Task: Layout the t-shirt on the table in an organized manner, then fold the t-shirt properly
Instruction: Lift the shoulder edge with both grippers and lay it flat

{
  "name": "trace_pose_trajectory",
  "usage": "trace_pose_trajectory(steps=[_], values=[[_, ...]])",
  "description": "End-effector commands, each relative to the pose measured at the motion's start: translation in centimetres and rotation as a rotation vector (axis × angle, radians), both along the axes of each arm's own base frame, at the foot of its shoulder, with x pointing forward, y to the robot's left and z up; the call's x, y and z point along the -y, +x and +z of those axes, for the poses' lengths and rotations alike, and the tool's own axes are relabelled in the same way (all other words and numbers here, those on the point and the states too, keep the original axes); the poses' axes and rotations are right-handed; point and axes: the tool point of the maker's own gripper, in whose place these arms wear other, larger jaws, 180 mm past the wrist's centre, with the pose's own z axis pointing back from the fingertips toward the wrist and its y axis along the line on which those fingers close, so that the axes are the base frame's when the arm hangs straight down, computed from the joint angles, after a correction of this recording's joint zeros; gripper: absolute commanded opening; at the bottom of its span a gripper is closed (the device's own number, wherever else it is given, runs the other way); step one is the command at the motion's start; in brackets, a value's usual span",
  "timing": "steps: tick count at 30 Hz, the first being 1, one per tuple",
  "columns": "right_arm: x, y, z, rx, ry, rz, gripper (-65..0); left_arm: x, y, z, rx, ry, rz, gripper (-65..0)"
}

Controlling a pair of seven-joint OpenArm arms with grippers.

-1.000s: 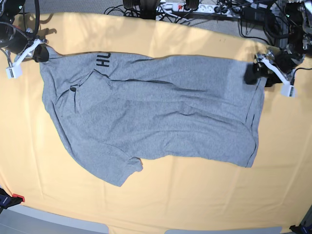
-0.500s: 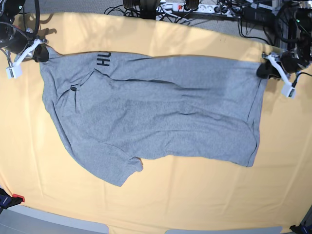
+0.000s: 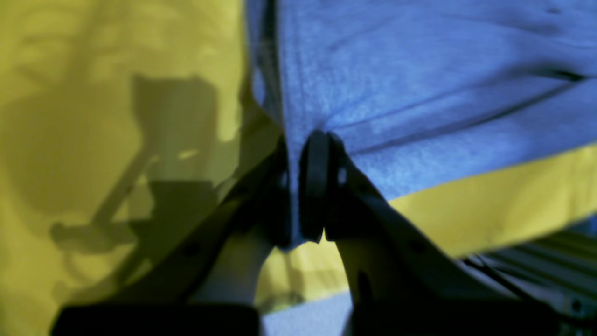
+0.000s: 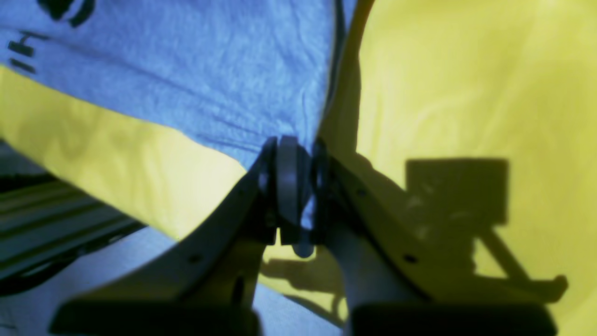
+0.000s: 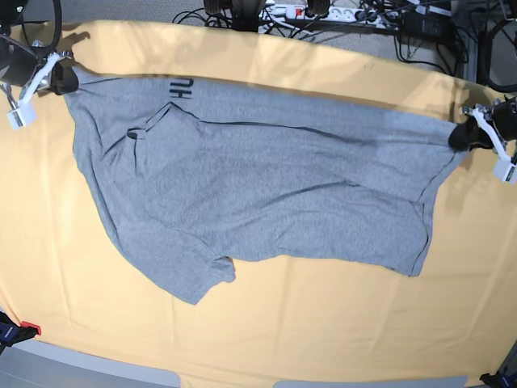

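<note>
Holding the t-shirt (image 5: 266, 190) at both ends right now, stretched across the table (image 5: 323, 323) w/ its far edge pulled taut between my two grippers. Left gripper (image 3: 298, 186) is clamped tight on a corner of the shirt; in its wrist cam I see a thin strip of grey fabric pinched between the dark pads (image 3: 315, 186), jaws nearly together. In base view that gripper (image 5: 462, 136) sits at the table's right side, at the hem corner. Right gripper (image 4: 291, 186) is likewise closed on fabric, cloth bunched between its pads; in base view it (image 5: 66, 78) is at the far left corner, by the shoulder end.

Shirt slopes down from its raised far edge to the peach cloth, body spread wide left to right, near edge slack and resting on the table. One sleeve (image 5: 198, 283) pokes out toward the near side. Black lettering (image 5: 179, 89) shows partly along the far edge, near the right gripper. Collar opening (image 5: 133, 135) is just below that. Cables & a power strip (image 5: 323, 12) lie beyond the table's far edge.
</note>
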Motion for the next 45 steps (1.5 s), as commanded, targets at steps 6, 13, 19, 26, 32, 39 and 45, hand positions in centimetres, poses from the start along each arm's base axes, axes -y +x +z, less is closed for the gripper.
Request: trace_pose_trajectory(steps=[6,13,19,26,32,39,45], values=[[-0.1,-1.3,0.5,-0.008,0.019,0.022,-65.0,1.0,-1.2,1.5,-0.035,-0.031,-0.133,-65.0],[-0.3,-3.1,0.0,-0.058,0.013,0.031,-65.0,1.5,-3.2,1.2,-0.096,-0.062,-0.194,-65.0],[-0.6,-4.2,0.4,-0.078,-0.020,0.064,-65.0,0.2,-4.7,0.8,-0.172,0.018,-0.236,-65.0],[-0.9,-5.3,0.5,-0.099,-0.033,0.087,-65.0,-0.6,-4.4,1.6,-0.189,0.053,-0.247,-65.0],[-0.9,-5.7,0.4,-0.112,-0.032,0.088,-65.0,0.3,-4.3,2.1,-0.170,-0.002,-0.253,-65.0],[-0.9,-5.7,0.4,-0.112,-0.032,0.088,-65.0,0.9,-4.1,2.5,-0.155,-0.044,-0.259,-65.0],[-0.9,-5.7,0.5,-0.110,-0.031,0.090,-32.7,0.4,-3.9,3.1,-0.159,-0.016,-0.270,-20.1]])
